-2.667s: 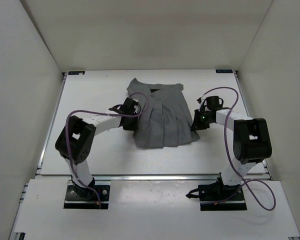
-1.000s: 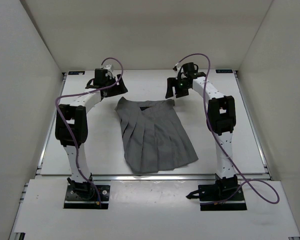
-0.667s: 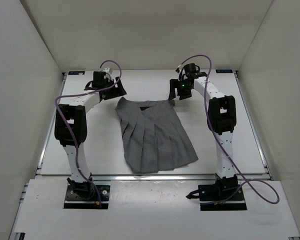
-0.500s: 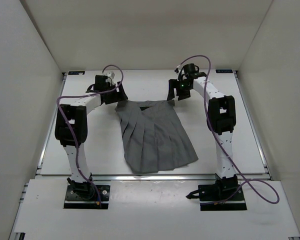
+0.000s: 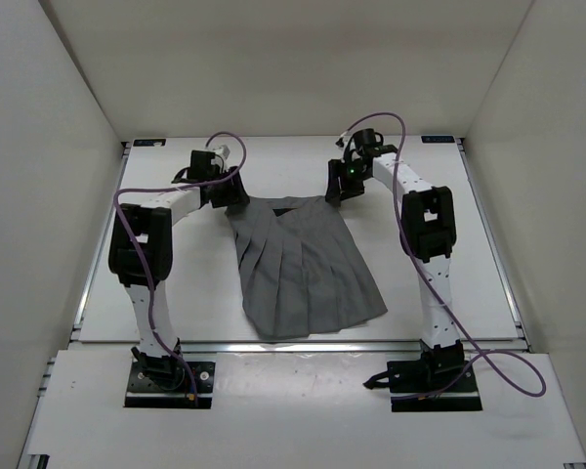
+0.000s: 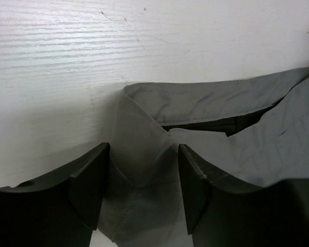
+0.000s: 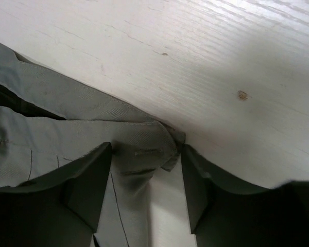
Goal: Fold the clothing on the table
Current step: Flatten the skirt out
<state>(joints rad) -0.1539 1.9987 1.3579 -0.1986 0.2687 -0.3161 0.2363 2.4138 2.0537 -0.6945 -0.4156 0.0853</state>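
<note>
**Top external view.** The clothing [image 5: 308, 269] lies flat on the counter [image 5: 176, 283], which extends beyond the clothing on every side. Its waistband [image 5: 283, 203] is at the far end. Its hem [image 5: 322, 322] is at the near end and skewed toward the right arm's side. The pleats run lengthwise from waistband to hem. Both arms reach out to the far end of the clothing. The left fingers [image 5: 230, 192] sit at the waistband's left corner and the right fingers [image 5: 336, 188] at its right corner. This view does not show how far either pair is spread.

**Left wrist view.** The left fingers [image 6: 87, 180] stand apart, straddling the left corner of the clothing [image 6: 144, 154]. The cloth fills the gap between them and passes beneath only one tip. It lies flat on the counter [image 6: 144, 41], neither lifted nor visibly pinched. From this corner the waistband [image 6: 211, 95] runs off to one side, with a dark opening under its edge.

**Right wrist view.** The right fingers [image 7: 87, 190] also stand apart, with the right corner of the clothing [image 7: 139, 149] between them. A small crumpled fold of the corner lies against the inner face of one finger. The rest of the cloth lies flat on the counter [image 7: 221, 62]. A small brown speck [image 7: 241, 94] marks the counter just beyond this corner.
</note>
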